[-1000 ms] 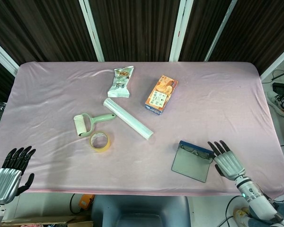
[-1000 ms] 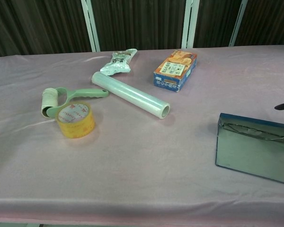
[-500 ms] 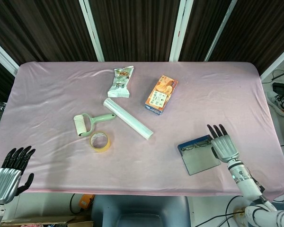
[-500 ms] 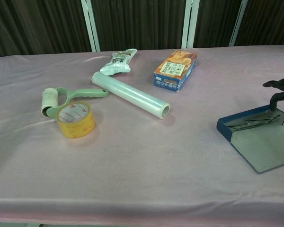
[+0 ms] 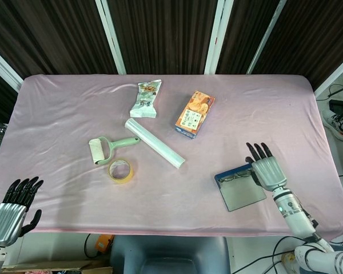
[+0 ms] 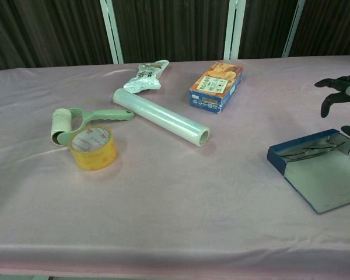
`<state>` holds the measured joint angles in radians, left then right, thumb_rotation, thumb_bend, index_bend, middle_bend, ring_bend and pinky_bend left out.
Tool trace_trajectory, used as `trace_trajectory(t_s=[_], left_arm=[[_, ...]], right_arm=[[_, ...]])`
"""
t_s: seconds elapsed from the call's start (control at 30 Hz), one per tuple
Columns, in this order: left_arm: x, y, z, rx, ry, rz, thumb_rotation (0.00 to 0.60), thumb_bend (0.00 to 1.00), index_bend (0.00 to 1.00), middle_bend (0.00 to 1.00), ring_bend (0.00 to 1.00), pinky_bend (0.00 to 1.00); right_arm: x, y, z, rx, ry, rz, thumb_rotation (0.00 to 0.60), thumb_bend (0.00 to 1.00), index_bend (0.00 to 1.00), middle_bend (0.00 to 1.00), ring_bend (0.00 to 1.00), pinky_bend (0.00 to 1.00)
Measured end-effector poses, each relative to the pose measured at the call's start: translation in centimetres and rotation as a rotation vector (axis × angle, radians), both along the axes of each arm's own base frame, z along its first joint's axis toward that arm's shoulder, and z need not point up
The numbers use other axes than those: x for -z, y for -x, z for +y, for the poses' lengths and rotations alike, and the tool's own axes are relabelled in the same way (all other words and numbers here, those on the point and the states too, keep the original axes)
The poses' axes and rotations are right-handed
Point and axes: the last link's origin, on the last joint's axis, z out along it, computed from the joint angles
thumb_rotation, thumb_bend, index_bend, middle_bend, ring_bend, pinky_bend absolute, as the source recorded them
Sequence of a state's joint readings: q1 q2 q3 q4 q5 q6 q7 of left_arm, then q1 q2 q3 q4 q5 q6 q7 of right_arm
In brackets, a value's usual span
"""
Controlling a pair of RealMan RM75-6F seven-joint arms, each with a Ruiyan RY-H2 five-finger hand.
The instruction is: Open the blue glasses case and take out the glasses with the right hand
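The blue glasses case point(image 5: 239, 186) point(image 6: 318, 169) lies open on the pink tablecloth at the right front, its grey lid flat toward me. Thin dark glasses point(image 5: 235, 176) point(image 6: 312, 149) rest inside its blue tray. My right hand point(image 5: 265, 168) point(image 6: 342, 93) hovers just right of and above the case, fingers spread, holding nothing. In the chest view only its dark fingers show at the right edge. My left hand point(image 5: 14, 204) hangs off the table's front left corner, fingers apart and empty; it is absent from the chest view.
A clear film roll point(image 5: 154, 143) point(image 6: 161, 116), a green lint roller point(image 5: 106, 150) point(image 6: 76, 122) and yellow tape point(image 5: 120, 170) point(image 6: 93, 147) lie left of centre. An orange snack box point(image 5: 195, 115) point(image 6: 217, 86) and a white packet point(image 5: 146, 99) point(image 6: 144, 76) sit further back.
The case has turned and slid slightly right and back since a second ago. My right hand rose and moved up and away from its right edge. The left hand stayed put.
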<state>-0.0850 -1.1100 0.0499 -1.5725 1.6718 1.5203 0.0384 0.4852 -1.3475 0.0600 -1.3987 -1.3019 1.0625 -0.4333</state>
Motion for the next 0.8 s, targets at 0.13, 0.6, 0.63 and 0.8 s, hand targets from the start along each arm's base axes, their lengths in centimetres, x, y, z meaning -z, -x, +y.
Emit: trace_trajectory(t_s=[0.13, 0.6, 0.63, 0.8], left_arm=[[-0.1, 0.1, 0.1, -0.003, -0.005, -0.004, 0.6, 0.43, 0.0, 0.04, 0.05, 0.05], [-0.4, 0.2, 0.1, -0.006, -0.01, -0.013, 0.6, 0.43, 0.0, 0.04, 0.05, 0.05], [-0.4, 0.2, 0.1, -0.005, -0.009, -0.013, 0.6, 0.43, 0.0, 0.04, 0.05, 0.05], [-0.4, 0.2, 0.1, -0.005, -0.008, -0.012, 0.6, 0.43, 0.0, 0.04, 0.05, 0.05]], right_arm=[[1.6, -1.1, -0.6, -0.008, -0.04, 0.006, 0.6, 0.6, 0.47, 0.01, 0.0, 0.0], [4.3, -2.2, -1.1, -0.013, -0.084, 0.06, 0.6, 0.6, 0.51, 0.01, 0.0, 0.0], [4.4, -2.3, -1.2, -0.012, -0.086, 0.064, 0.6, 0.6, 0.51, 0.01, 0.0, 0.0], [4.8, -2.4, -1.5, -0.002, -0.089, 0.068, 0.6, 0.6, 0.52, 0.01, 0.0, 0.0]])
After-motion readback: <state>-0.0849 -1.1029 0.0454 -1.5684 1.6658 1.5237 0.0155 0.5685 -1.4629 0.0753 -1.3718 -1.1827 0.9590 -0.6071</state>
